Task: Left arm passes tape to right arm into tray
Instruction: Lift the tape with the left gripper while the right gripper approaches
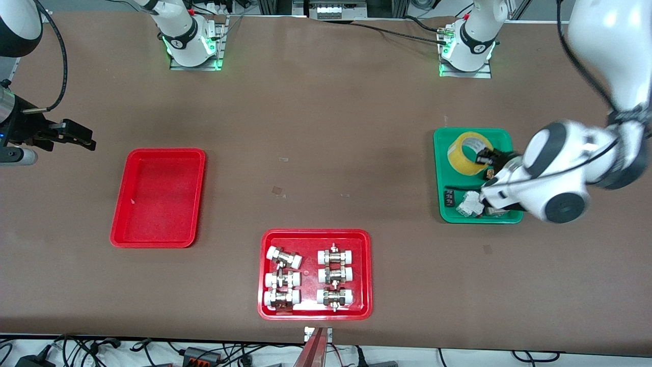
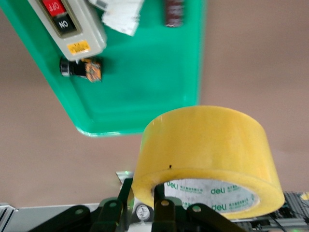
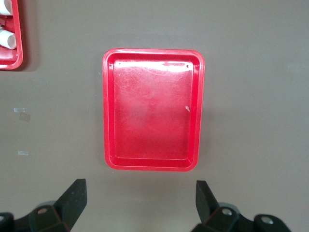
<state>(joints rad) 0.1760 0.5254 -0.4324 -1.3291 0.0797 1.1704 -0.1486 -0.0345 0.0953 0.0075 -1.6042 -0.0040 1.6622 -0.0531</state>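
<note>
Tape roll (image 2: 205, 154) held by left gripper (image 2: 164, 205) over green tray (image 1: 443, 153), jaws clamped thru rim. Light, stiff, slick; grab across ring wall. Right gripper (image 3: 140, 200) open w/ red tray (image 3: 152, 109) below.

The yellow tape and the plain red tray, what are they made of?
The tape looks like shiny see-through yellowish plastic film wound on a pale core, probably cardboard, with green printing. The left gripper grips it over the green tray. The red tray looks like smooth, glossy hard plastic: light glints off it.
</note>
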